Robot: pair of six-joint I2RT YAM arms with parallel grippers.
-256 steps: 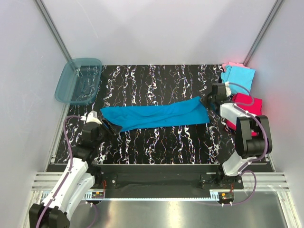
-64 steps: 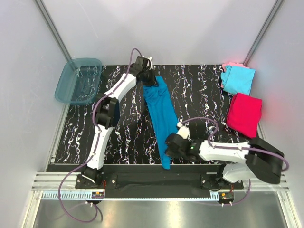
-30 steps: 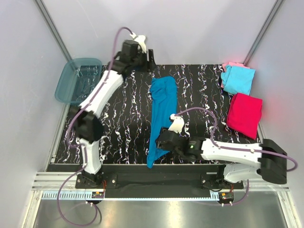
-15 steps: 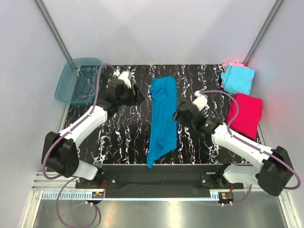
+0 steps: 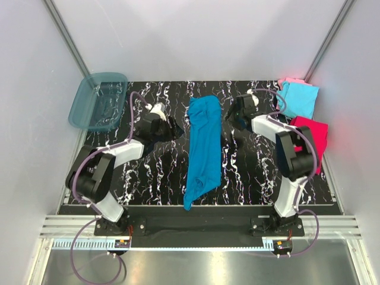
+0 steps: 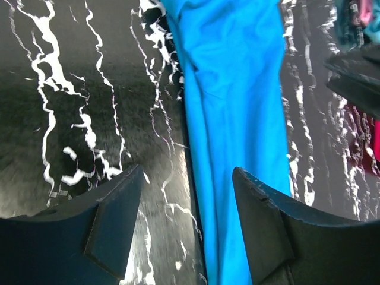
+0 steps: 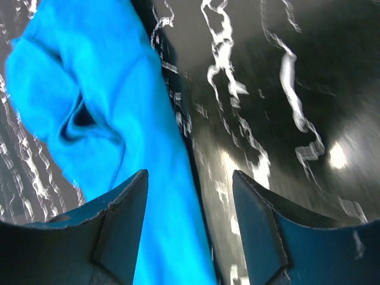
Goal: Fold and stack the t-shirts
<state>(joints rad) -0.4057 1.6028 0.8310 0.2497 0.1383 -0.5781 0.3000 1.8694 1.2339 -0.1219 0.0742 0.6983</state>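
The large teal-blue t-shirt lies folded into a long narrow strip down the middle of the table, its near end skewed left. My left gripper stands open just left of the strip. In the left wrist view the left gripper straddles the teal-blue t-shirt's left edge. My right gripper stands open just right of the strip's far part. In the right wrist view the right gripper straddles the teal-blue t-shirt's right edge. Neither holds anything.
A light cyan t-shirt lies over a pale pink one at the far right corner. A magenta-red t-shirt lies nearer along the right edge. A translucent teal tub stands at the far left corner.
Both grippers have swung in beside the strip's far half, the left from the middle left, the right from the middle right. The teal-blue t-shirt has been turned from crosswise to lengthwise.
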